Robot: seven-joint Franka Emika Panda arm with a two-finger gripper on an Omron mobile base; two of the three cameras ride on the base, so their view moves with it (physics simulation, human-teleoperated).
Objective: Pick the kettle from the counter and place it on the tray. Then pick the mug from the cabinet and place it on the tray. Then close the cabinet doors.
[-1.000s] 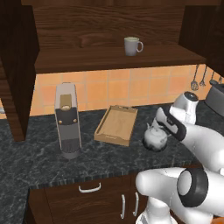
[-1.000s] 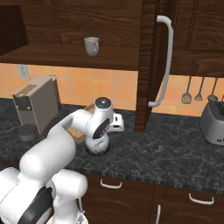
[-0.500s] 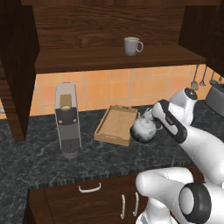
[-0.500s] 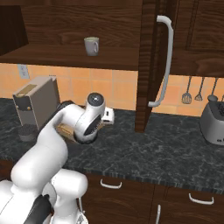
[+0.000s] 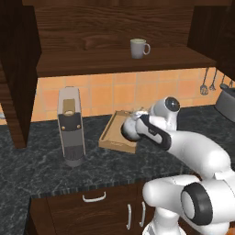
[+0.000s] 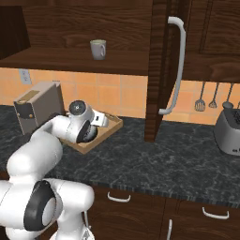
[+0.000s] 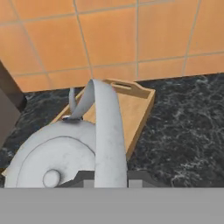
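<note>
We see the kettle close under the hand camera, its arched handle running up from the bottom edge between the two dark fingertips, so the gripper is pinched on that handle; the tips themselves are mostly cut off by the frame edge. The kettle hangs over the near end of the tray, and we cannot tell whether its base touches the tray floor, because the body hides it.

From the left base camera the kettle is largely masked by the arm's wrist, with only a rounded grey part showing at the tray's right side. From the right base camera the wrist covers the kettle almost wholly, and just the tray's right corner and rim show.

The tray lies on the counter against the tiled wall, near a tall grey appliance. The mug stands on the cabinet shelf. One door stands open, its bar handle facing us; the left door is cut off by the frame.
</note>
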